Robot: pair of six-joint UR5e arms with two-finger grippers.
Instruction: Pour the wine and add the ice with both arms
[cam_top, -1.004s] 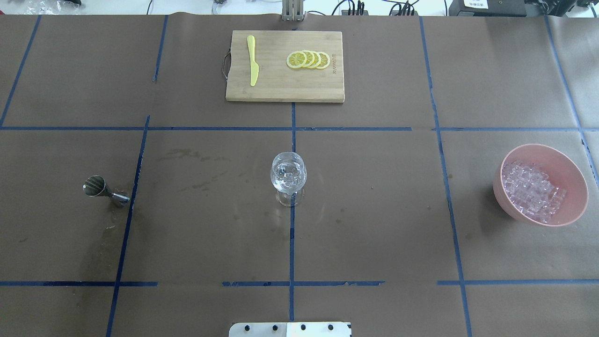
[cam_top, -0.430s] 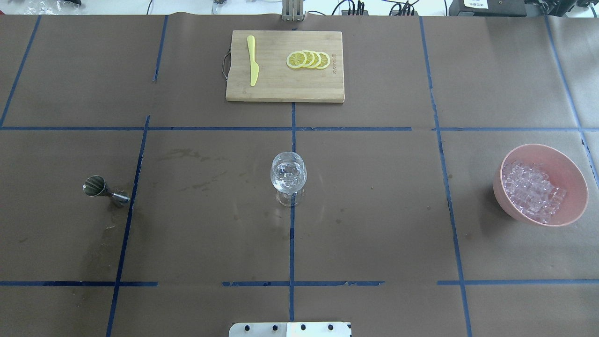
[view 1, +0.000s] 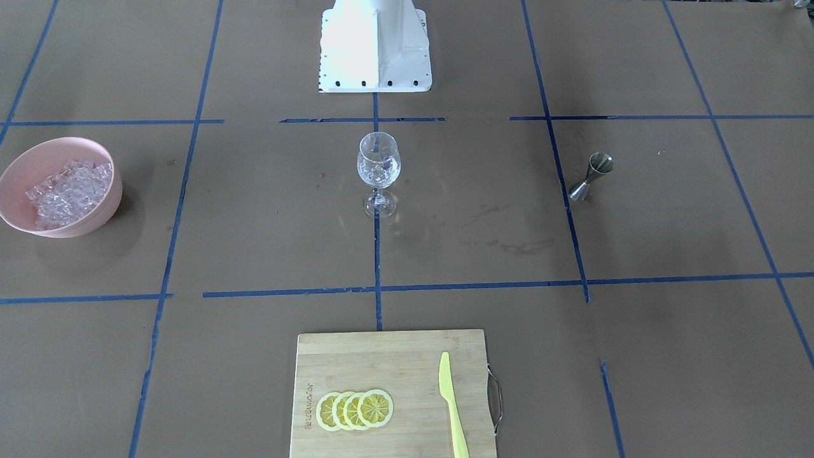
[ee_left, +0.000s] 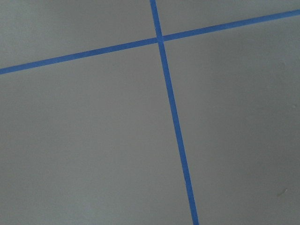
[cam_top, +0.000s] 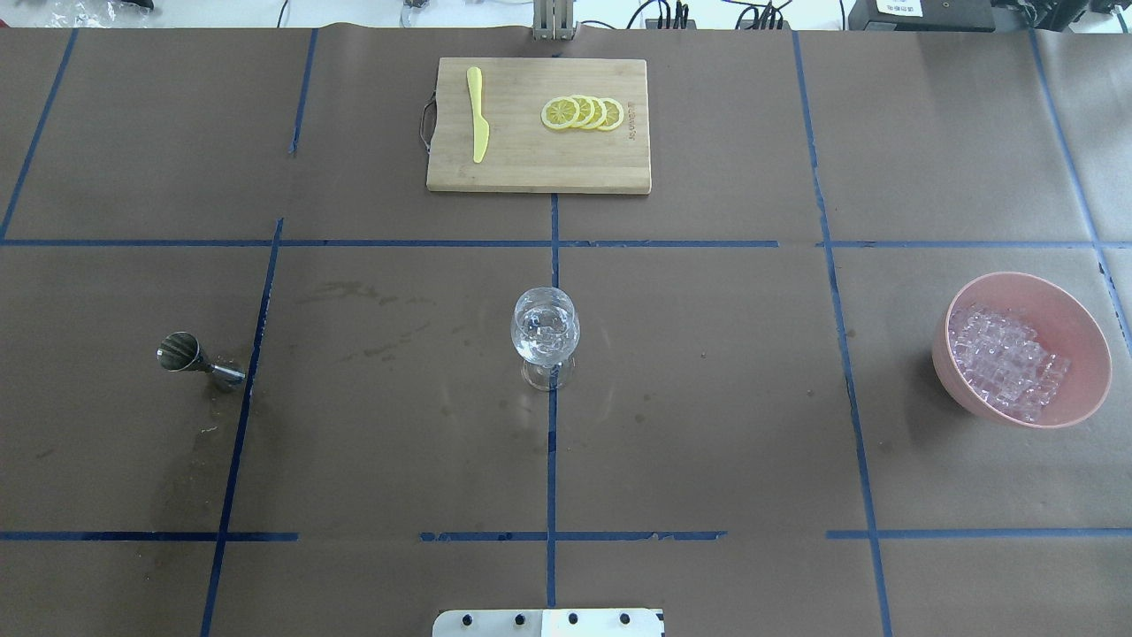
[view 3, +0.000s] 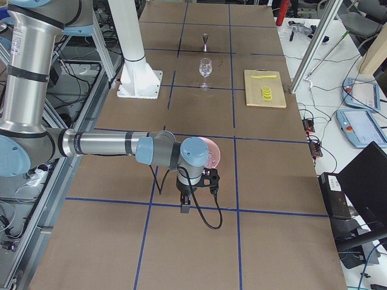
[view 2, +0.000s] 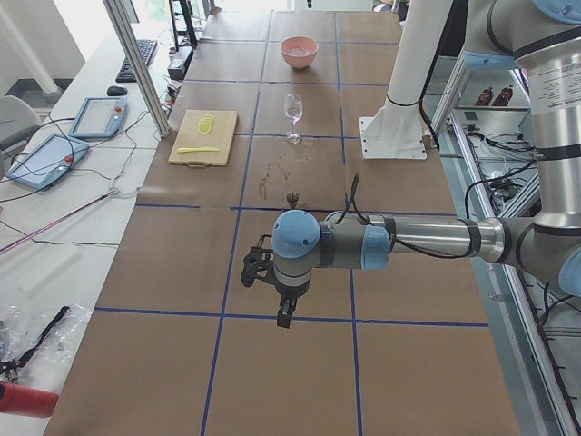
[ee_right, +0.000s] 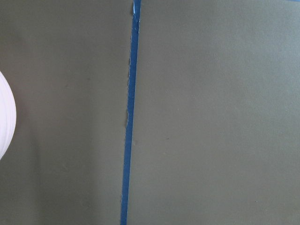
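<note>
A stemmed wine glass [cam_top: 545, 332] stands upright mid-table with clear, glinting contents; wine itself is out of view. The ice [cam_top: 1004, 358] is heaped in a pink bowl [cam_top: 1083, 354] at the right. A steel jigger [cam_top: 190, 356] stands at the left. My left arm [view 2: 399, 241] reaches out over the table's left part, its gripper [view 2: 283, 316] pointing down over bare paper. My right arm [view 3: 109, 145] does likewise at the right end, its gripper [view 3: 184, 206] just short of the bowl. Whether either gripper is open or shut I cannot tell.
A wooden cutting board [cam_top: 538, 168] at the far edge carries lemon slices [cam_top: 582, 112] and a yellow knife [cam_top: 478, 113]. The white pedestal [view 1: 375, 44] stands at the near edge. Blue tape lines cross the brown paper.
</note>
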